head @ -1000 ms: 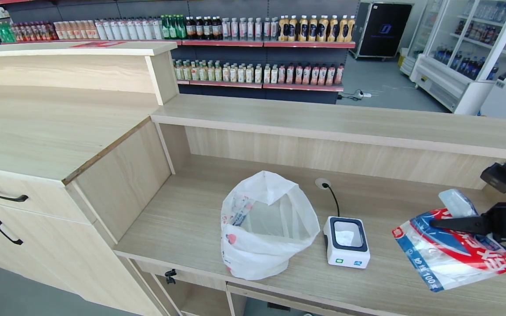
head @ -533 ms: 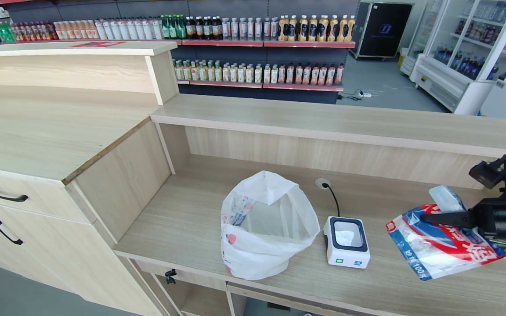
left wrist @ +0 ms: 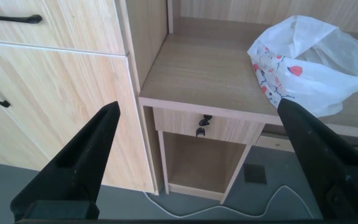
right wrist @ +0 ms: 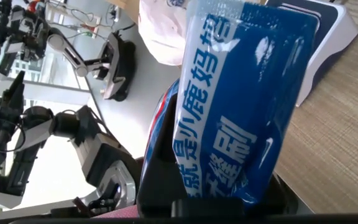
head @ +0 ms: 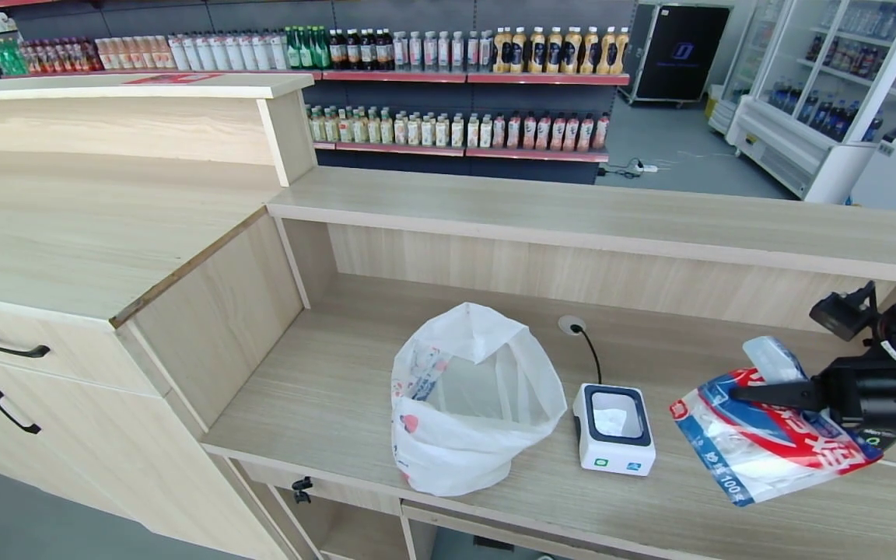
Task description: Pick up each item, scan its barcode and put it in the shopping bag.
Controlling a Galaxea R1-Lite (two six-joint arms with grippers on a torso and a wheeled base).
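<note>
A blue, red and white plastic packet hangs above the right end of the counter, with my right gripper shut on its upper side. It sits just right of the white barcode scanner. The right wrist view has the packet close up, with the scanner and the bag beyond it. The white shopping bag stands open left of the scanner. My left gripper is open and holds nothing, high in front of the counter, with the bag off to one side.
The scanner's black cable runs to a hole in the wooden counter. A raised ledge backs the counter, and a cabinet with drawers stands to its left. A keyed drawer sits under the counter front.
My right gripper has carried the packet leftward, closer to the scanner. The bag and the scanner have not moved.
</note>
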